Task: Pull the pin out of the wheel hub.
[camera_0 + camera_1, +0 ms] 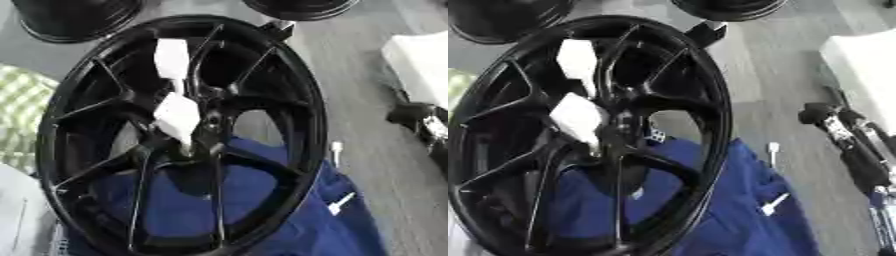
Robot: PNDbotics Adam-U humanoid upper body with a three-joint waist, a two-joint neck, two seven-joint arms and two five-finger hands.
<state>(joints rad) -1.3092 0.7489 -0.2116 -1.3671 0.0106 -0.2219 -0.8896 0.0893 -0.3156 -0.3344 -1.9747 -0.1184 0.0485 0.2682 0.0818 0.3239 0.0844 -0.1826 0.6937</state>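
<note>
Right hand (824, 117) is sitting at the right edge of the frame, mid-height, black with silver parts, well apart from the wheel (289, 85). We're not able to tell whether its fingers are curled or straight.

We're looking at a black multi-spoke wheel filling the centre and left of the frame, tilted, with its hub (210, 122) roughly mid-frame. 2 white shapes are showing among the spokes: 1 (172, 57) above the hub and 1 (179, 117) just beside the hub on its left, tapering down toward it. We can't tell whether either of them is the pin.

The wheel's lower part is lying over a blue cloth (350, 235) that's spreading toward the lower right. 2 small white pieces are showing near the rim's right side: 1 (336, 148) at the cloth's upper edge and 1 (339, 203) lying on the cloth.

2 more black wheels are sitting at the top of the frame, 1 upper left (74, 17) and 1 top centre (302, 7). A green checked cloth (19, 115) is showing at the left edge and a white object (420, 65) at the upper right, on the grey surface (359, 100).
</note>
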